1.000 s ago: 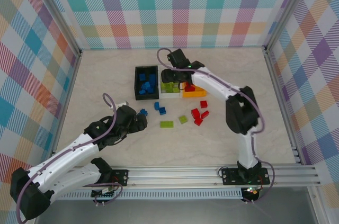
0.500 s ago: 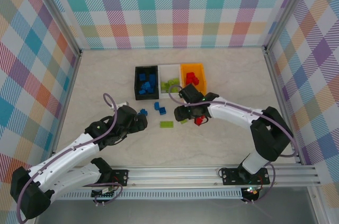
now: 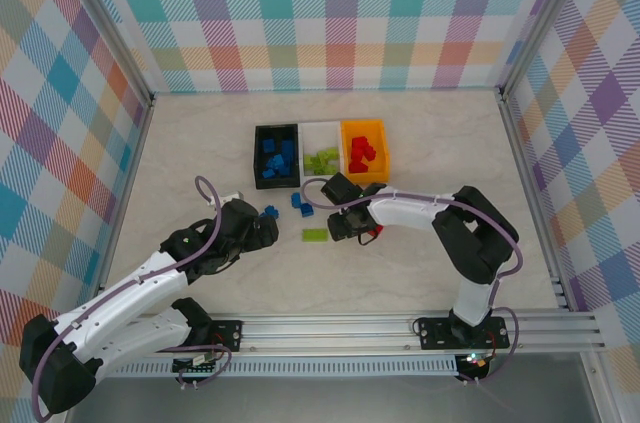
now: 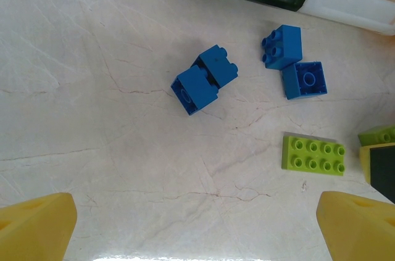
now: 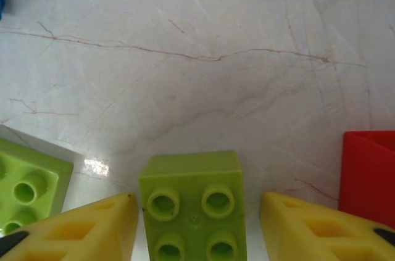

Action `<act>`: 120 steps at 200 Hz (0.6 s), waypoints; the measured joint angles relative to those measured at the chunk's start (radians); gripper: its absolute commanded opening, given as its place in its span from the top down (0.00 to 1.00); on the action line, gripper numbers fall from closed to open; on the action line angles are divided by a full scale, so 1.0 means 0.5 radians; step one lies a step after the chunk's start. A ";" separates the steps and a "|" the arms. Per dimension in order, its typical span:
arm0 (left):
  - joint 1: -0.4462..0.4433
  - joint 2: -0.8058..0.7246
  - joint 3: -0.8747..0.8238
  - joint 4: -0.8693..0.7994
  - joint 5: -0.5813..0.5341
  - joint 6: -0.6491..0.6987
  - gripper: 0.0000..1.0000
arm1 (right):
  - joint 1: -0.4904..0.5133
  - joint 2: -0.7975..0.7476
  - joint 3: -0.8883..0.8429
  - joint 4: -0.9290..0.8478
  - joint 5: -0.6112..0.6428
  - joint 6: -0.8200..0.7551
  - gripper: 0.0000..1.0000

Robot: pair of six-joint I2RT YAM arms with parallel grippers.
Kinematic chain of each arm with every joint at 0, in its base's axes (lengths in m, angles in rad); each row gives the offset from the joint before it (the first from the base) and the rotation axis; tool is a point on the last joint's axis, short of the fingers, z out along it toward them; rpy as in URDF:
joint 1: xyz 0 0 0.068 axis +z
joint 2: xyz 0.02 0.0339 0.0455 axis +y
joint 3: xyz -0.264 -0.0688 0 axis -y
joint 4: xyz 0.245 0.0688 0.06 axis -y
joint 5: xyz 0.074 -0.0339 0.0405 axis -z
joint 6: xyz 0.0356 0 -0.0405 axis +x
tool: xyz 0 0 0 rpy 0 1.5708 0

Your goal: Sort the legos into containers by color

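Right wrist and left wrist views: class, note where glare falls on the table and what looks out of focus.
Right wrist view: a small glare patch on the table, left of the lime lego; the right claw fingers look soft. Left wrist view: glare along the picture's bottom edge; the blue legos are sharp, the left claw fingers blurred in the corners.

No writing to report: no word, label, brand mark or number can be read on the legos [image 5: 192, 205] between and ahead of the jaws, nor on the containers [image 3: 320, 125] beyond them.
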 measured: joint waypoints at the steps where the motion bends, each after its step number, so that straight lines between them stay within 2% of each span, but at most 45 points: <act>1: 0.000 0.000 0.000 0.000 0.000 0.000 0.00 | 0.000 0.000 0.000 0.000 0.002 0.002 0.51; 47: 0.000 0.004 0.000 0.001 0.001 0.001 0.00 | 0.011 0.013 0.012 -0.010 0.069 0.002 0.66; 94: 0.000 0.008 -0.011 0.009 0.001 0.002 0.00 | 0.013 -0.152 0.037 0.001 0.094 -0.018 0.68; 120: 0.000 0.011 -0.011 0.034 0.002 0.002 0.00 | -0.006 -0.221 0.311 -0.027 0.108 -0.080 0.68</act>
